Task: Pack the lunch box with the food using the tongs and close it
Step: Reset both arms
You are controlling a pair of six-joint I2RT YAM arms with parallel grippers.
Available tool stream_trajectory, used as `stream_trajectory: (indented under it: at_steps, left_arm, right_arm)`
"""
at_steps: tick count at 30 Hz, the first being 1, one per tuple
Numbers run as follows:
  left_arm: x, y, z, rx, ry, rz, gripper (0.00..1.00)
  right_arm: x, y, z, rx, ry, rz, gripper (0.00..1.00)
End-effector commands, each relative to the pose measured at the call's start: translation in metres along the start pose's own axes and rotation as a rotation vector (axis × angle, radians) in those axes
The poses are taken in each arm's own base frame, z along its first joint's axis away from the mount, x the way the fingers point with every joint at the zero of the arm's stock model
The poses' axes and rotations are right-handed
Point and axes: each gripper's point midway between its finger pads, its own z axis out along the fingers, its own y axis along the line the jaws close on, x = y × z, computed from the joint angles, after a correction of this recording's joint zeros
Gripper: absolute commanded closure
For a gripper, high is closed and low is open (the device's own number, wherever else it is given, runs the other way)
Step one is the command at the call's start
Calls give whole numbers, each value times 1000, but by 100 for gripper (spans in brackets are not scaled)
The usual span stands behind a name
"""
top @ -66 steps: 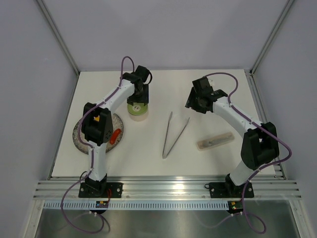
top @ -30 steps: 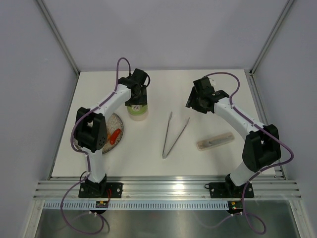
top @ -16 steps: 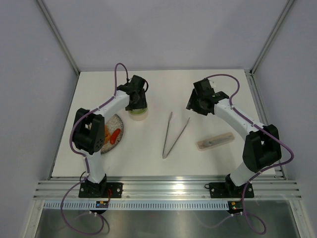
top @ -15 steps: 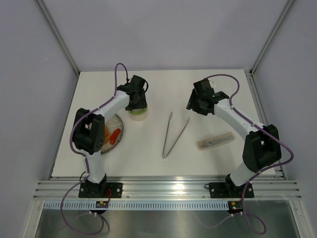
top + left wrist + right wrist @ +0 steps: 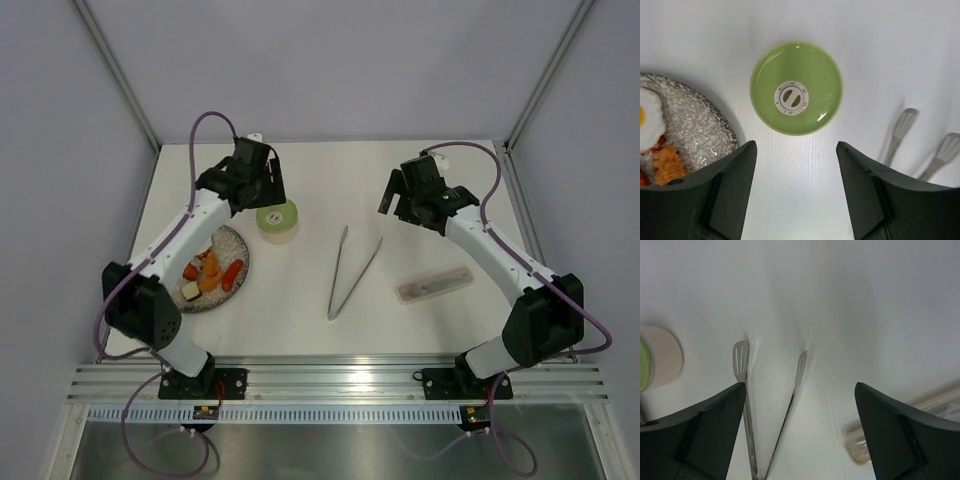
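The lunch box point(image 5: 277, 221) stands behind the table's middle with its pale green lid point(image 5: 796, 95) on top. My left gripper point(image 5: 258, 188) hangs open above and just behind it, holding nothing; in the left wrist view its fingers point(image 5: 735, 190) frame bare table below the lid. The food point(image 5: 208, 274) lies on the speckled plate point(image 5: 236, 247): a fried egg point(image 5: 649, 117), orange chunks and a red sausage point(image 5: 232, 272). The tongs point(image 5: 350, 270) lie flat in a V at mid table. My right gripper point(image 5: 402, 205) hovers open over their tips point(image 5: 741, 354).
A long translucent plastic case point(image 5: 433, 285) lies right of the tongs, its end also in the right wrist view as the case point(image 5: 920, 425). Frame posts and side walls border the white table point(image 5: 300, 320).
My left gripper has lifted back off the green lid, and its arm has swung out to the left, uncovering the plate. Both grippers have opened wider. The right gripper has shifted slightly.
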Motion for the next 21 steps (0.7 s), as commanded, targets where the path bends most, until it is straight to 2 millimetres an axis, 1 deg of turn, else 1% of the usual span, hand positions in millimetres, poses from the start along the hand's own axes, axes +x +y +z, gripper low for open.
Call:
stream_trajectory:
  at_steps: [1,2,3,4,5,6,7,8,9,10,11,12,13,14,15,17,19,21]
  left_arm:
    - [-38,-15,-72,186,-197,19,29]
    - [-37,-16,-79,210,-207,27,25]
    - [-27,-14,-81,218,-196,41,23]
    - [-27,-12,-96,244,-223,40,20]
    - [-22,-13,-102,275,-220,49,16]
    - [-9,-8,-100,276,-199,61,11]
    - [-6,-7,-105,288,-211,58,8]
    - [-5,-1,-120,302,-254,45,5]
    - [-1,2,-124,306,-269,39,1]
    - [10,9,-120,298,-272,34,1]
    - [10,14,-134,312,-318,23,1]
    - [13,18,-136,310,-331,16,1]
    - [22,24,-133,296,-326,15,1]
    - [24,28,-136,291,-335,10,1]
    - [25,31,-143,294,-355,2,1]
    - [31,38,-144,274,-348,-5,1]
    - [34,42,-148,268,-351,-11,1]
    - [33,43,-151,267,-356,-6,1]
  right_arm:
    - [-36,-6,-37,8,-147,-18,0]
    - [-37,-11,-45,13,-161,-18,1]
    - [-38,-19,-49,43,-170,-19,1]
    - [-36,-24,-52,58,-171,-26,0]
    - [-35,-29,-56,76,-177,-28,1]
    - [-35,-36,-65,88,-185,-27,0]
    - [-35,-42,-68,109,-193,-31,1]
    - [-31,-50,-77,121,-198,-34,0]
    - [-30,-57,-80,139,-209,-34,1]
    - [-28,-60,-84,142,-212,-36,0]
    - [-24,-66,-89,143,-217,-31,1]
    - [-20,-71,-92,158,-212,-30,1]
    - [-17,-76,-95,167,-209,-25,1]
    - [-14,-80,-99,174,-207,-18,1]
    - [-9,-86,-101,195,-195,-16,0]
    - [-4,-92,-104,206,-189,-13,1]
    - [4,-96,-101,212,-173,-18,0]
    - [7,-95,-100,201,-166,-25,1]
